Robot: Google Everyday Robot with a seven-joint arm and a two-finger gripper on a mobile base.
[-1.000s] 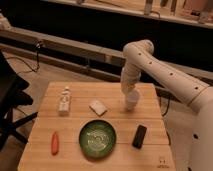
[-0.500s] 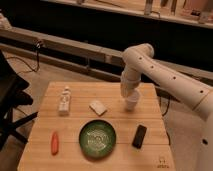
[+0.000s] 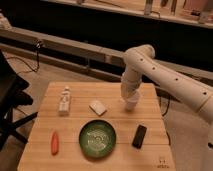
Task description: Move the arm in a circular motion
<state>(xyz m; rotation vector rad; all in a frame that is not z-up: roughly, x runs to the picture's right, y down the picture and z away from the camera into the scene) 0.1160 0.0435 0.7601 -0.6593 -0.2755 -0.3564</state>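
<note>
The arm [image 3: 165,75] is large and white, made of thick tubular segments with rows of small dark dots. It reaches in from the right, bends at a rounded joint [image 3: 140,54] and points down over the back right of the wooden table [image 3: 75,160]. The gripper [image 3: 130,96] is at the arm's lower end, right at a small white cup [image 3: 131,104] on the table. I cannot tell whether it touches the cup.
On the table lie a white bottle [image 3: 64,99], a small white packet [image 3: 98,107], a green bowl [image 3: 97,138], an orange carrot-like object [image 3: 54,142] and a black block [image 3: 139,136]. A dark chair [image 3: 10,100] stands at the left. A ledge runs behind the table.
The arm's bent joint and lower end have shifted slightly. The things on the table have not moved.
</note>
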